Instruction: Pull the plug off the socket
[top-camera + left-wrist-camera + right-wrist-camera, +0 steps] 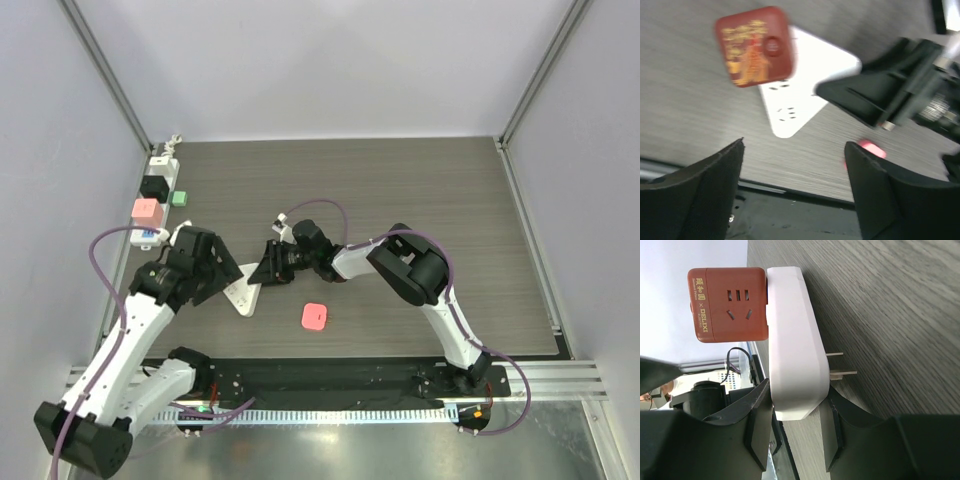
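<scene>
The long white power strip (163, 160) lies along the left wall with a black plug (155, 187) and a pink cube (147, 211) on it. Near the middle, a white wedge-shaped outlet block (243, 297) carries a red-brown cube plug (729, 304), also seen in the left wrist view (754, 46). My right gripper (270, 268) is shut on the narrow end of the white block (795, 345), whose metal prongs (840, 365) point at the table. My left gripper (205, 270) is open and empty (795, 150), hovering above the block (805, 75) and hiding the cube plug from the top view.
A small pink piece (313, 316) lies on the table near the front, also seen in the left wrist view (871, 149). A green piece (180, 197) and a blue one (150, 235) sit by the power strip. The black base rail (330, 380) runs along the near edge.
</scene>
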`<state>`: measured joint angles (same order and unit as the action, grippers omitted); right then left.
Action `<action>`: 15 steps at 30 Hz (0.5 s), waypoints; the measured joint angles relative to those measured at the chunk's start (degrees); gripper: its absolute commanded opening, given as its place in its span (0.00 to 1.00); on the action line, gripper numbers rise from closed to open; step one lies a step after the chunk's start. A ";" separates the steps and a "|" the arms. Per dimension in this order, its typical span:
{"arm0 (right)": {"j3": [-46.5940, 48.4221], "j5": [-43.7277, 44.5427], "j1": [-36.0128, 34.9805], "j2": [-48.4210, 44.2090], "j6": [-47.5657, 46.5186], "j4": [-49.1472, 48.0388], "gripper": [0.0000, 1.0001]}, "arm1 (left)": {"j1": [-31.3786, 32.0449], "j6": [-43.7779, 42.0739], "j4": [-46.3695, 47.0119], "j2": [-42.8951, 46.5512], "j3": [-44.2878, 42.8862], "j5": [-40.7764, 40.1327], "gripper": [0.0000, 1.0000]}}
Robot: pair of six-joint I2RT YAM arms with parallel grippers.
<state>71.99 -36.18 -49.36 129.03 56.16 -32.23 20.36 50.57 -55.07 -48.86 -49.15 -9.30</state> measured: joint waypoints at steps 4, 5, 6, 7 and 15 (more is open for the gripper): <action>0.00 -0.02 0.00 0.00 0.00 0.00 0.01 | -2.54 0.61 -3.63 -4.00 -0.57 -2.84 0.96; 0.00 -0.02 0.00 0.00 0.00 0.00 0.01 | -2.99 1.16 -4.24 -4.11 -0.57 -3.52 0.97; 0.00 -0.02 0.00 0.00 0.00 0.02 0.01 | -3.41 1.77 -4.55 -4.11 -0.57 -4.17 0.97; 0.00 -0.02 0.00 0.02 0.00 0.02 0.01 | -3.89 2.14 -4.72 -4.09 -0.59 -4.74 0.97; 0.00 -0.11 0.00 0.02 0.00 0.13 0.01 | -8.68 3.13 -3.02 -7.23 -1.20 -5.44 0.96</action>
<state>71.99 -36.29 -49.36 129.05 56.16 -32.10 11.68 53.69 -58.08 -56.10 -50.35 -14.74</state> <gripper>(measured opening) 0.434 0.970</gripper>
